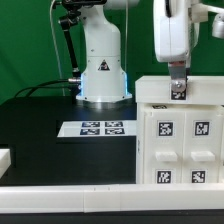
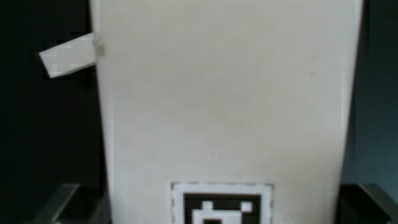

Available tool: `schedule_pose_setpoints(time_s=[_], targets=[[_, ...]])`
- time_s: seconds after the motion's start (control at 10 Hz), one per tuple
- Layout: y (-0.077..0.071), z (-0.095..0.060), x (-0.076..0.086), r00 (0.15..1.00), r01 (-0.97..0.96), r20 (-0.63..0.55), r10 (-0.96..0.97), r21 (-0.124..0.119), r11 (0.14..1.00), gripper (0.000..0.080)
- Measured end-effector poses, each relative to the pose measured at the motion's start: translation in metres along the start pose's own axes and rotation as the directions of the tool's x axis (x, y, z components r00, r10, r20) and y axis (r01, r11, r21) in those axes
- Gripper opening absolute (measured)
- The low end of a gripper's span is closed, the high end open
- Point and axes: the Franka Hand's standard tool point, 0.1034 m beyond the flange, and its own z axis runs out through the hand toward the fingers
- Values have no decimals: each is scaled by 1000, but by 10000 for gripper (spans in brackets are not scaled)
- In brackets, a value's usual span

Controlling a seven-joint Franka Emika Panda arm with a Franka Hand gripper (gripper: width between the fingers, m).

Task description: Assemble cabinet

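The white cabinet (image 1: pixel 180 135) stands at the exterior view's right, a boxy body with several black-and-white tags on its front panels. My gripper (image 1: pixel 177 90) is down at its top. In the wrist view a tall white panel (image 2: pixel 222 100) with a tag (image 2: pixel 221 206) fills the space between my fingers (image 2: pixel 71 203). Both dark fingers stand beside its two side edges, and the gripper (image 2: pixel 221 212) is open around this panel. A small white tab (image 2: pixel 71 57) sticks out past the panel's far side.
The marker board (image 1: pixel 97 128) lies flat on the black table, in front of the arm's base (image 1: pixel 103 75). A white piece (image 1: pixel 4 158) shows at the exterior view's left edge. A white ledge (image 1: pixel 70 195) runs along the front.
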Motion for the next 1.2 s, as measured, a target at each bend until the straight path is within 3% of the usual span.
schedule_pose_setpoints(time_s=[0.1, 0.2, 0.3, 0.7, 1.0, 1.2], targets=[[1, 0, -1, 1000, 14, 2, -14, -1, 1000, 638], [1, 0, -2, 999, 38, 4, -38, -1, 999, 757], [1, -4, -3, 997, 72, 14, -72, 1, 997, 787], [-3, -34, -13, 992, 116, 51, -118, 43, 992, 796], [-3, -32, -14, 987, 151, 50, -153, 41, 988, 796], [-3, -34, -16, 931, 363, 37, -364, 41, 931, 796]])
